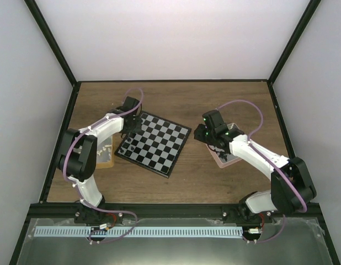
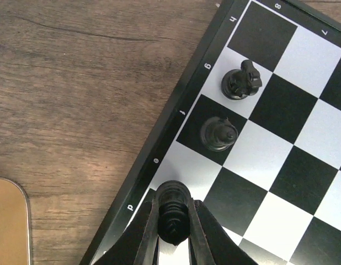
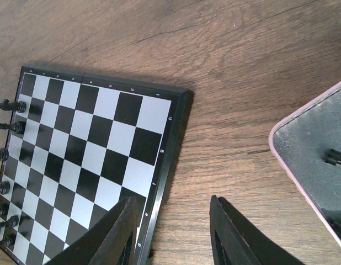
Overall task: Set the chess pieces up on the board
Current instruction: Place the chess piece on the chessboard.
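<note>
while the left gripper [image 2: 171, 223] pinches a black chess piece [image 2: 171, 200] over an edge square of the board [image 2: 281, 165], two more black pieces stand just beyond at 1 o'clock: a round-headed piece [image 2: 218, 133] on a dark square and a knight [image 2: 241, 80] on a pale one. a tan tray [image 2: 8, 221] lies at 9 o'clock. the right gripper [image 3: 173, 234] hangs wide open over the wooden table [image 3: 231, 83] beside the board's corner, with a pink tray [image 3: 311, 143] at 3 o'clock.

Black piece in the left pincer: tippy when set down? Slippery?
Probably tippy: the standing pieces look tall on small bases. Likely slippery: the black piece shines like smooth plastic. Probably very light, being smaller than a square of the board, so a nudge from the left pincer may topple it.
</note>
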{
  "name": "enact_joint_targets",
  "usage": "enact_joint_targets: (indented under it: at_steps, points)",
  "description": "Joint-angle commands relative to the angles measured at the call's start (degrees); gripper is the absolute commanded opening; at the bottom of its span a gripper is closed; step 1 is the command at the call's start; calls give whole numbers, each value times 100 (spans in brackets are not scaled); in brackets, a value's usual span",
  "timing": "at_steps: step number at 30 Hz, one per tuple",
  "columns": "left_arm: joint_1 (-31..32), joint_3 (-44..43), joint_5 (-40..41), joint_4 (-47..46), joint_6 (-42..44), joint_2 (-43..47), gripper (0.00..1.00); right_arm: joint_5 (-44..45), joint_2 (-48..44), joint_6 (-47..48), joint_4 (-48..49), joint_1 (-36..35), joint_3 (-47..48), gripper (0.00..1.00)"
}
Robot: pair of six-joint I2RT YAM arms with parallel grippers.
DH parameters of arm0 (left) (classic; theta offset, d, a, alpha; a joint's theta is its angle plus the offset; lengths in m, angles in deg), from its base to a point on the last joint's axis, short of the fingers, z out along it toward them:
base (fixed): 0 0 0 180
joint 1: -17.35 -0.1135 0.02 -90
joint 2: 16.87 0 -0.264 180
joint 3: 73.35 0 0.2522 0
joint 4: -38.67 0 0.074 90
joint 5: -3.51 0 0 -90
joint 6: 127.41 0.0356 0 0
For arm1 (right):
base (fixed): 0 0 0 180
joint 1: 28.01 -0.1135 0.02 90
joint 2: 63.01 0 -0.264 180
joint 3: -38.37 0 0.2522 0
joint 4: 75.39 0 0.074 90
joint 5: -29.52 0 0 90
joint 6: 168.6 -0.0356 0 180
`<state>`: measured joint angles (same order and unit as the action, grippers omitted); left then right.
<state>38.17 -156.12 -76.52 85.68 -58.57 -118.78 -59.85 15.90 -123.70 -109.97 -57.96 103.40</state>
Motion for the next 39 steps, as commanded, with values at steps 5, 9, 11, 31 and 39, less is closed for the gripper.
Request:
enact_joint_targets:
  at_steps: [5,9,11,31,39]
  points:
    - [-120,-147,-349,-225,112,-148,15,-10,-46,-51,85,34,60,37]
    - [-132,-158,-396,-260,122,-230,16,4,-23,-57,109,34,59,38]
    - [-131,-156,-348,-251,122,-273,16,6,-21,-75,126,38,46,38]
    - [-123,-152,-356,-21,62,423,49,367,-269,-3,26,34,-63,37]
    - [-87,51,-853,-208,559,1765,57,1309,-569,215,-357,63,-149,51]
